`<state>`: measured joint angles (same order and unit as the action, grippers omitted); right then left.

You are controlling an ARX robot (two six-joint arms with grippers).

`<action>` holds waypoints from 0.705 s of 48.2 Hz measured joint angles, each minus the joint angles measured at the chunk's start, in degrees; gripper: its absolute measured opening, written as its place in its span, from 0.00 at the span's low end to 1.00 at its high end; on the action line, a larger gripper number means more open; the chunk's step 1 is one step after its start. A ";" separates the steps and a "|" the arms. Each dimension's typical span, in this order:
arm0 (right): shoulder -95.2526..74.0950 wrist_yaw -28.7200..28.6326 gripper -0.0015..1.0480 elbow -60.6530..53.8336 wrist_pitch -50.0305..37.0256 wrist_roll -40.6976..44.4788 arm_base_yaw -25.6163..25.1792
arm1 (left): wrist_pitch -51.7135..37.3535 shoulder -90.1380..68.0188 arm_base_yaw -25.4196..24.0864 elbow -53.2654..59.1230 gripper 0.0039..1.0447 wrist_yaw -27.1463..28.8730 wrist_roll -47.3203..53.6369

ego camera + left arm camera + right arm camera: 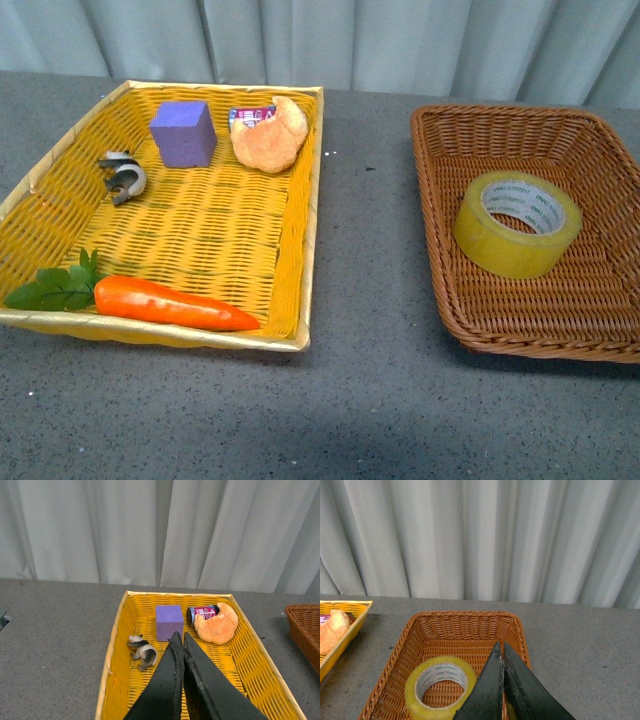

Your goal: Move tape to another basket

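The tape [518, 223], a wide yellowish roll with a white printed core, lies flat inside the brown wicker basket [600, 310] at the right. It also shows in the right wrist view [440, 688], inside the same basket [465, 630]. My right gripper [500, 647] is shut and empty, in the air in front of the brown basket. My left gripper [179, 637] is shut and empty, in the air in front of the yellow basket [112, 655]. Neither arm shows in the front view.
The yellow woven basket [300, 250] at the left holds a purple cube [183, 132], a croissant [272, 135], a small can [248, 117], a curled grey-and-white metal object [122, 175] and a carrot [165, 301]. Grey tabletop lies between the baskets. A curtain hangs behind.
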<state>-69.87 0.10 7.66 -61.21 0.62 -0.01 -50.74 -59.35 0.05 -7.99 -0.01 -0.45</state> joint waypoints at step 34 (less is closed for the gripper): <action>33.38 -0.09 0.01 -7.26 25.64 -0.02 0.00 | 18.78 26.93 0.00 6.95 0.04 0.00 0.02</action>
<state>-36.49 0.01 0.40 -35.57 0.60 -0.01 -31.97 -32.42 0.05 -1.04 -0.01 -0.43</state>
